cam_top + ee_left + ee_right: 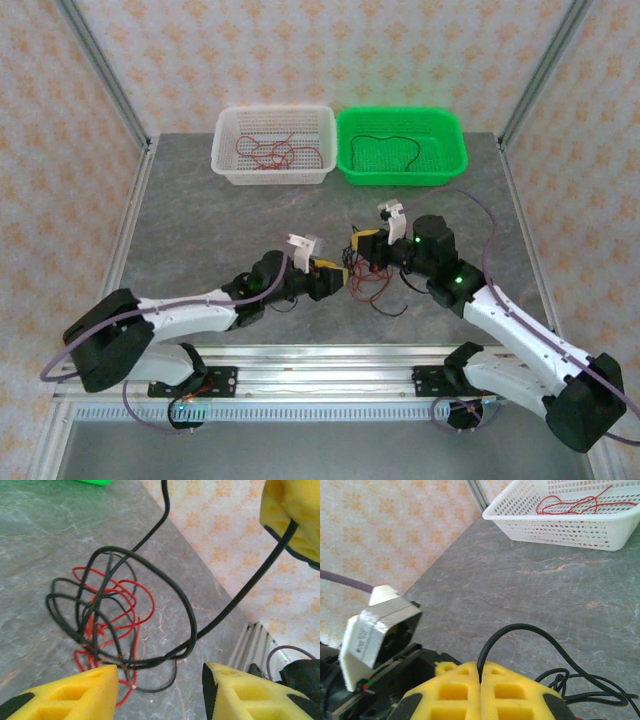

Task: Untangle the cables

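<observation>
A tangle of red and black cables (368,282) lies on the grey table between the two grippers. In the left wrist view the tangle (107,615) rests just ahead of my left gripper (160,680), whose yellow fingers stand open with nothing between them. One black cable (240,595) rises from the heap to my right gripper (292,515). The right gripper (480,672) is shut on that black cable (520,628), which arches up out of the pinched pads. From above, the left gripper (340,272) and right gripper (362,243) sit close together over the heap.
A white basket (275,110) at the back holds loose red cables (268,150). Beside it on the right, a green basket (400,112) holds a black cable (385,150). Metal frame posts and patterned walls enclose the table. The arm bases sit on the near rail.
</observation>
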